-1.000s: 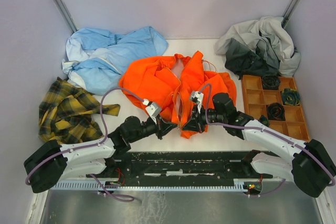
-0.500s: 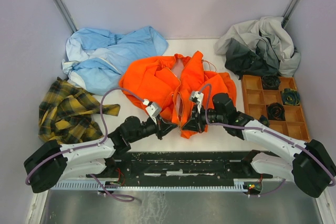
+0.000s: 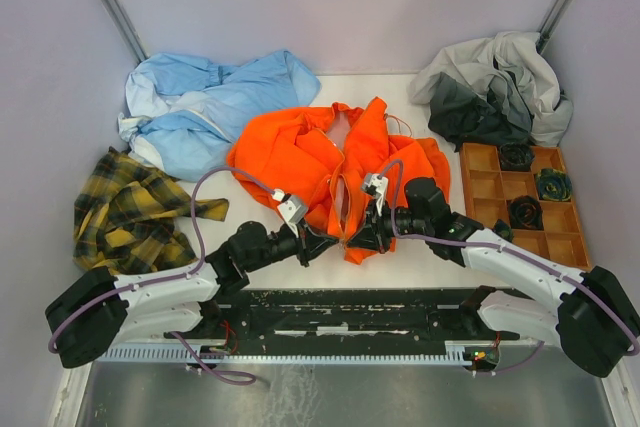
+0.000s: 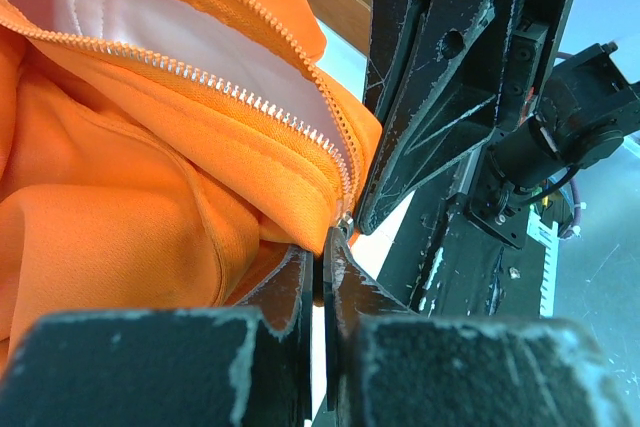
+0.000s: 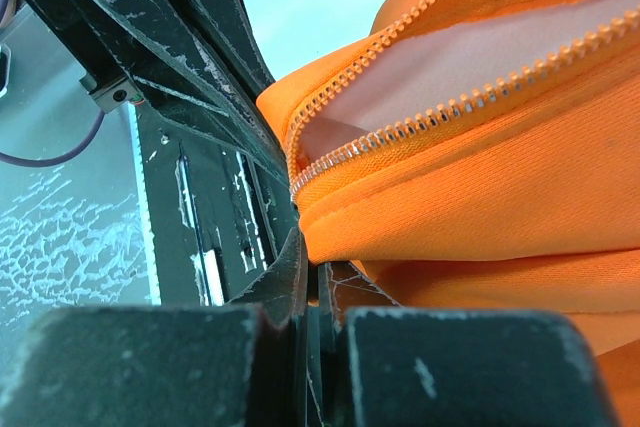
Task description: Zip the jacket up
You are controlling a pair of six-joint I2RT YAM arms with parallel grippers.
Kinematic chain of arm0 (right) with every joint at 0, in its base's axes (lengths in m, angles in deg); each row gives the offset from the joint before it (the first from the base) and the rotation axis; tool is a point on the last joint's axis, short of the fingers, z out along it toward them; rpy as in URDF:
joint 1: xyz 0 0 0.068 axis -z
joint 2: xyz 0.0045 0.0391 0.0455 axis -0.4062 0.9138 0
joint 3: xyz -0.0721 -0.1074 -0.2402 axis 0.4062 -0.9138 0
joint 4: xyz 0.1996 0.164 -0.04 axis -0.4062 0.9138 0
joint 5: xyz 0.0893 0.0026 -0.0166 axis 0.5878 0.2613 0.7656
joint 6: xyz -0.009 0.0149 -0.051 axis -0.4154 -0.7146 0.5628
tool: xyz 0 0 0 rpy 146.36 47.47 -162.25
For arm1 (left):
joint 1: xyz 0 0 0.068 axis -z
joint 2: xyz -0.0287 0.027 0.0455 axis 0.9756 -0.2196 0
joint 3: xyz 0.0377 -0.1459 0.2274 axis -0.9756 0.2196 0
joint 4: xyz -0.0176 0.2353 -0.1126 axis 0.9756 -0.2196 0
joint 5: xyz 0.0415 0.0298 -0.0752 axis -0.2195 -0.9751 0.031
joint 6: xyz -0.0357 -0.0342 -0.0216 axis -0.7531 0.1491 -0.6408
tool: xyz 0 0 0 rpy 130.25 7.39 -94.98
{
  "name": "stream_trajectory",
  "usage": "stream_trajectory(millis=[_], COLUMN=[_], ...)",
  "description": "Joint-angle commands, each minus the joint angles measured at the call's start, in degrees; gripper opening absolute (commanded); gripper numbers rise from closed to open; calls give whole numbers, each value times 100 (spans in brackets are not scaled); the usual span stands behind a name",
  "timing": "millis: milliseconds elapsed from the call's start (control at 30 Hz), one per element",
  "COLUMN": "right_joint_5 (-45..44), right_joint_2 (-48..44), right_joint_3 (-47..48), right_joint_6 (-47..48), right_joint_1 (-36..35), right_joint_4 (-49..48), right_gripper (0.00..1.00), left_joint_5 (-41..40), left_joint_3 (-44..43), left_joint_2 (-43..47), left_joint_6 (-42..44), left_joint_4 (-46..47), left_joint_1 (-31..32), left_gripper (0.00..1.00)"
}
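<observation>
The jacket (image 3: 330,162) lies crumpled in the middle of the table (image 3: 370,87), its front open and its lower hem toward the arms. Both grippers meet at that hem, where the two rows of the zipper (image 4: 230,97) run down to their bottom ends. The step in hand looks like mating those ends, so each side should be held taut and level; the pin has to enter the slider squarely before anything is drawn upward (a skewed start would likely jam the teeth).

The left gripper (image 4: 325,247) has its jaws pressed nearly together, pinching the jacket's hem corner right at the foot of one zipper row. The right gripper (image 5: 305,257) is likewise closed to a sliver, and appears to nip the other hem edge just below its teeth.
</observation>
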Motion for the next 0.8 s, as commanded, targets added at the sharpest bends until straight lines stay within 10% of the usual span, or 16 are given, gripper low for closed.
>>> stream_trajectory(millis=[0, 767], right_joint_5=[-59, -264], right_joint_2=[-159, -279], right_joint_3=[122, 47], right_joint_6=[99, 40], right_joint_1=[-26, -30], right_joint_4=[-238, -349], right_gripper=[0, 0], left_joint_5=[240, 279], left_joint_3=[-86, -150], left_joint_2=[41, -104], left_joint_6=[234, 232], left_joint_4=[401, 6], left_joint_1=[16, 12], left_gripper=[3, 3])
